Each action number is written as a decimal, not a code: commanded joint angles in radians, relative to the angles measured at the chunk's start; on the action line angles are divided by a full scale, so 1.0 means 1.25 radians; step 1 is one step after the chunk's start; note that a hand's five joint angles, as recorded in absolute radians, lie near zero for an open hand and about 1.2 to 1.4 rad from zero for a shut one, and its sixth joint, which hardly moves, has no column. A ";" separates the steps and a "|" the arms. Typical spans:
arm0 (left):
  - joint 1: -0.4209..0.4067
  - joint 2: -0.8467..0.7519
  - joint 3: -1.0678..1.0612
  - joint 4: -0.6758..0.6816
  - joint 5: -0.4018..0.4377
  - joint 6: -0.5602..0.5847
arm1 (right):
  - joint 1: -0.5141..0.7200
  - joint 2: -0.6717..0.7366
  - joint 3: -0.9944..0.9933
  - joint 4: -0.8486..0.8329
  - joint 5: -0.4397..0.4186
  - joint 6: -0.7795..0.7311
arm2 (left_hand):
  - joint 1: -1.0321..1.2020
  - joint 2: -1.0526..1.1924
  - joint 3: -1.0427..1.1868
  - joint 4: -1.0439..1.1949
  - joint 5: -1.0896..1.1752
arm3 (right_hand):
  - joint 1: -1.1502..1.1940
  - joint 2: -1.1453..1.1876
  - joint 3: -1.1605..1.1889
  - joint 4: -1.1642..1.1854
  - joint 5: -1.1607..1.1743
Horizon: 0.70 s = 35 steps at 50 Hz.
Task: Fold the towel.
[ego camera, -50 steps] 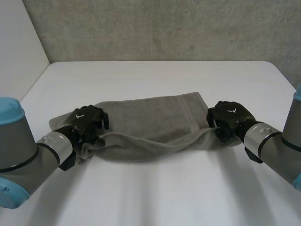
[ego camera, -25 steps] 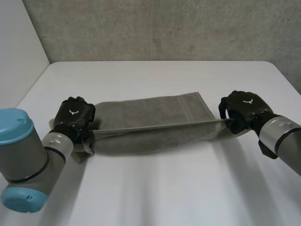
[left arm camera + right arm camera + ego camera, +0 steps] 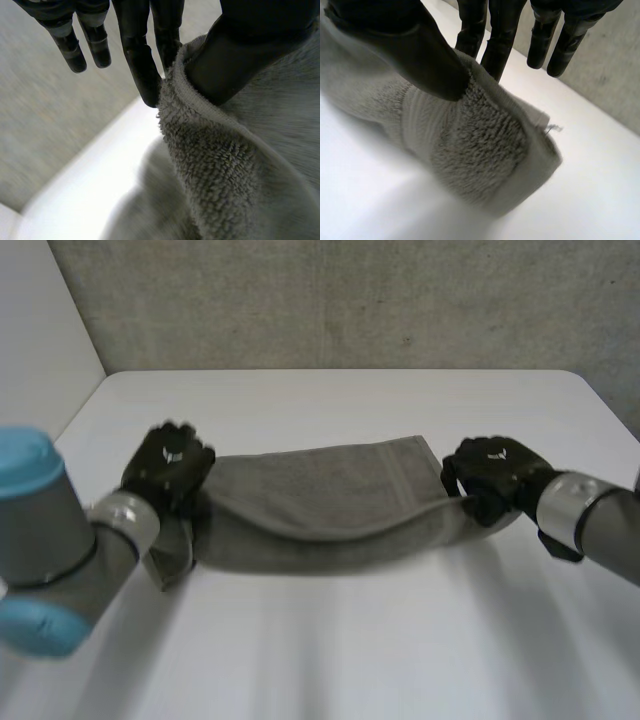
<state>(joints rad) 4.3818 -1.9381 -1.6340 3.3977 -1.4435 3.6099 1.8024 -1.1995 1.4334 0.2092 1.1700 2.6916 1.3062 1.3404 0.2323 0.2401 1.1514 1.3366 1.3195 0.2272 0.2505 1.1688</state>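
Observation:
A grey towel (image 3: 320,505) lies across the middle of the white table (image 3: 330,640), its near edge lifted and sagging between my hands. My left hand (image 3: 168,466) holds the towel's left end; in the left wrist view its thumb (image 3: 235,55) pinches the towel's edge (image 3: 220,150) against a finger. My right hand (image 3: 495,478) holds the right end; in the right wrist view its thumb (image 3: 415,52) presses the towel's corner (image 3: 485,150) against the fingers (image 3: 492,42). Both ends are raised a little off the table.
A grey concrete wall (image 3: 340,300) stands behind the table's far edge. A white panel (image 3: 40,340) borders the left side. Bare tabletop lies in front of the towel and beyond it.
My left hand has moved farther away and slightly right with its end of the towel. The right hand has moved left, and the lifted edge, taut before, now sags.

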 commanded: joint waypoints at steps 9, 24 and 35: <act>-0.022 -0.014 0.659 -0.016 0.002 -0.023 | 0.034 -0.054 -0.492 -0.236 0.073 0.244 | 0.072 0.045 -0.046 -0.052 0.056 | 0.048 0.061 -0.042 -0.061 0.042; 0.073 0.059 0.231 0.025 0.157 -0.107 | 0.029 -0.184 -0.085 -0.229 -0.030 0.160 | 0.072 0.045 -0.046 -0.052 0.056 | 0.048 0.061 -0.042 -0.061 0.042; 0.080 0.036 -0.169 0.202 0.250 -0.001 | -0.033 -0.196 0.234 -0.229 -0.043 0.005 | 0.072 0.045 -0.046 -0.052 0.056 | 0.048 0.061 -0.042 -0.061 0.042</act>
<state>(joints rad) 4.4856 -1.8698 -1.6660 3.5194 -1.1426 3.5277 1.8077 -1.4428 1.5967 -0.0726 1.1257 2.7556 1.3066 1.3467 0.2323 0.2401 1.1603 1.3363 1.3198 0.2273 0.2505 1.1732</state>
